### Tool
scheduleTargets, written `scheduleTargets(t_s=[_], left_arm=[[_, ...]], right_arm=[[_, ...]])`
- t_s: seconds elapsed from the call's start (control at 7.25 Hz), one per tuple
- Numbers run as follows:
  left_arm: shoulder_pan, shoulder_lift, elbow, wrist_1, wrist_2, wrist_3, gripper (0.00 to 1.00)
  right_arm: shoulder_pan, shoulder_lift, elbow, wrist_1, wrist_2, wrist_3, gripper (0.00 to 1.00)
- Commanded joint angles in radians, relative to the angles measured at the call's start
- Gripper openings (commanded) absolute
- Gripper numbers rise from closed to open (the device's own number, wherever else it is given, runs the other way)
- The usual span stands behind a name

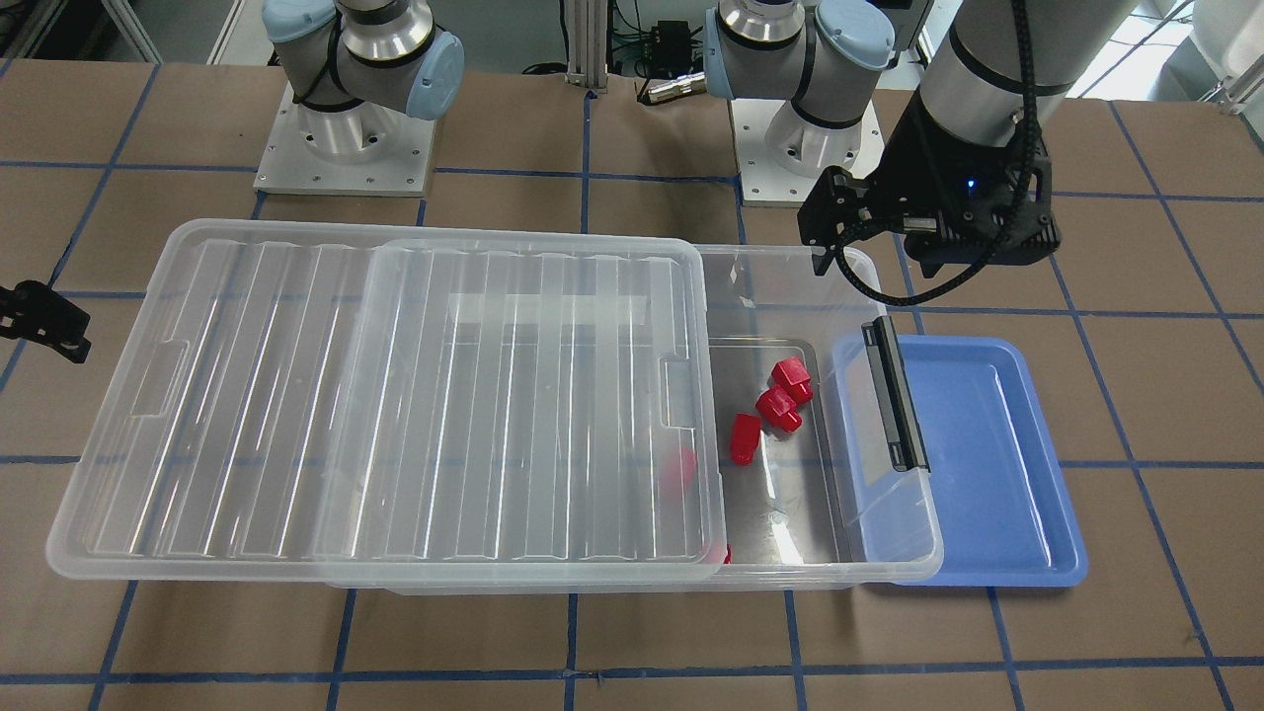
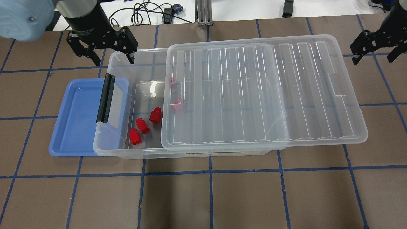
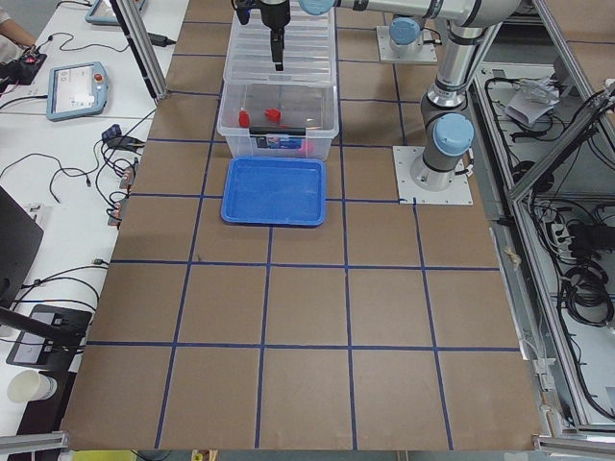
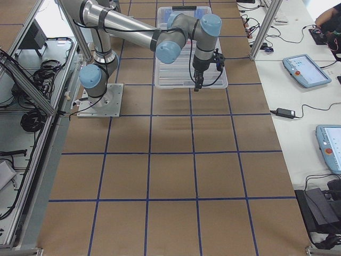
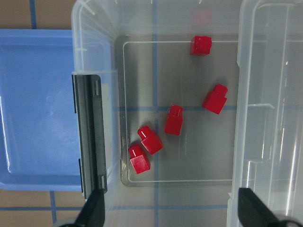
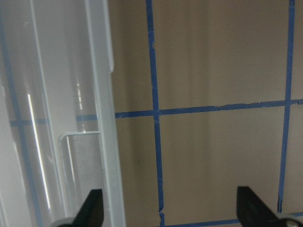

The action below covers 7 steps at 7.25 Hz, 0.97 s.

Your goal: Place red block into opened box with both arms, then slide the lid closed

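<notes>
Most of the box (image 2: 143, 152) lies under the lid (image 2: 254, 95), which overhangs the end on the robot's right and leaves the latch end uncovered. To my eye the loading is done and the slide is the step in hand.

The right gripper (image 2: 373, 58) hangs just beyond that overhanging end, jaws apart and empty. I'd want it lowered against the lid's raised rim near the middle notch, so the push runs straight along the box and the sheet neither skews nor rides up.

The left gripper (image 2: 113, 60) hovers over the far corner at the latch end, jaws apart too, holding nothing. It could brace that end wall so the box doesn't skate toward the blue tray (image 2: 73, 127) just beside it.

Five red blocks (image 5: 173, 119) lie low on the box floor, and the lid should clear them.

Round about, side benches carry a tablet-like control unit (image 3: 77, 89) and loose cables. The surface (image 2: 222, 197) is brown, gridded with blue tape, and a paper cup (image 3: 27, 386) sits off one corner
</notes>
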Motion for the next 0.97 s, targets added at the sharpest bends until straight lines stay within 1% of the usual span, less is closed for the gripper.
scheduleTargets(t_s=[0.0,0.14,0.55,0.83], left_arm=[[0.004,0.017,-0.044,0.025,-0.001,0.028,1.0],[0.004,0.021,-0.046,0.04,0.001,0.03,1.0],[0.002,0.02,-0.055,0.06,-0.002,0.031,1.0],[0.007,0.023,-0.058,0.065,0.002,0.03,1.0]], right_arm=[[-0.024,0.052,0.013,-0.051,-0.003,-0.028,1.0],[-0.028,0.06,0.021,-0.072,-0.003,-0.033,1.0],[-0.028,0.069,0.051,-0.076,0.0,-0.033,1.0],[-0.027,0.085,0.053,-0.077,0.0,-0.03,1.0]])
